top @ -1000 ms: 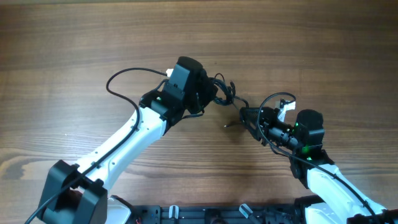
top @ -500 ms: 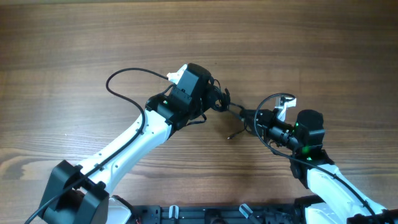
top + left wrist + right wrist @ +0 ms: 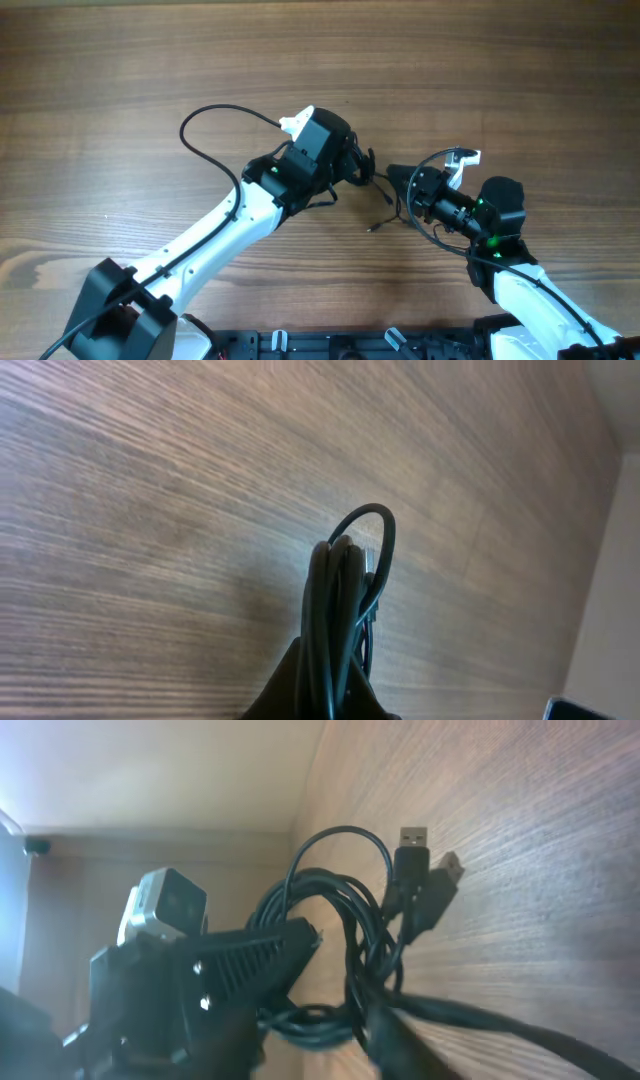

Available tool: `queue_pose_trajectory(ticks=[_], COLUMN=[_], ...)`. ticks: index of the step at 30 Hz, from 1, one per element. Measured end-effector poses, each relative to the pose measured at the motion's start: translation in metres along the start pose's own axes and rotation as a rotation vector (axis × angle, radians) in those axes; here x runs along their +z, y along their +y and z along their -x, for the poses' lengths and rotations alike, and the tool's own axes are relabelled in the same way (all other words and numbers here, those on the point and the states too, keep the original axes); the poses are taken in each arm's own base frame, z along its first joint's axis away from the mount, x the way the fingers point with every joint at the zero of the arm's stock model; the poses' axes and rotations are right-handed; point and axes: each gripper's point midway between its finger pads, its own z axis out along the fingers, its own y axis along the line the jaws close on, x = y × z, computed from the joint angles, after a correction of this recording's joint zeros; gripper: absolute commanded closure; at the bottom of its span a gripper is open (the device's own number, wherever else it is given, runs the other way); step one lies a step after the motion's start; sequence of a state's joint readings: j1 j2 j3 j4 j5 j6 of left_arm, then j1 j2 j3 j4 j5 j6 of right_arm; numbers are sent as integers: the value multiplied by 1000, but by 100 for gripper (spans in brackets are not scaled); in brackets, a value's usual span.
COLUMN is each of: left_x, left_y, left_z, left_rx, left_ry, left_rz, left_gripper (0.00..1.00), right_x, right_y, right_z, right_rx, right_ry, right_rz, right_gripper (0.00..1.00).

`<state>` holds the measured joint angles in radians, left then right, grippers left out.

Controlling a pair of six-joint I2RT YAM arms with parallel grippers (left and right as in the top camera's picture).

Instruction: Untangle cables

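The knotted cables (image 3: 335, 600) are being clamped in the left gripper (image 3: 360, 166) beside the partly open right gripper (image 3: 398, 184), with bare table (image 3: 500, 60) being left open around them.

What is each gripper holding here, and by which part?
Only one holds the cables: left gripper pinches a bunch of loops, right gripper is partly open and holds nothing.

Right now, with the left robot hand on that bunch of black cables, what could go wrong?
1. Only the left hand seems to pinch the cables, so pulling might tighten the knot instead of loosening it.
2. Two plugs dangle right beside the loops and could catch in one when the hands move.
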<state>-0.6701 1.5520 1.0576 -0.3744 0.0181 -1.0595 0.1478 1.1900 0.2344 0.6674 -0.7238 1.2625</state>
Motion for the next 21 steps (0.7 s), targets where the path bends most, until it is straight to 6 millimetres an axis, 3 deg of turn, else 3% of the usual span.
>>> queue_pose_trajectory(ticks=[2, 6, 13, 21], left_x=[0, -1, -1, -2], left_y=[7, 14, 7, 4], left_z=[14, 31, 33, 36], left_rx=[-38, -93, -142, -147], left_ry=[-31, -64, -70, -40], left_rz=[14, 23, -7, -42], left_gripper=[96, 96, 96, 96], right_x=[0, 0, -1, -1], right_y=[0, 0, -20, -21], right_z=[0, 0, -7, -8], right_rx=[-12, -19, 64, 61], right_ry=[1, 1, 26, 27], right_rz=[0, 0, -76, -78], right_gripper=[45, 42, 44, 44])
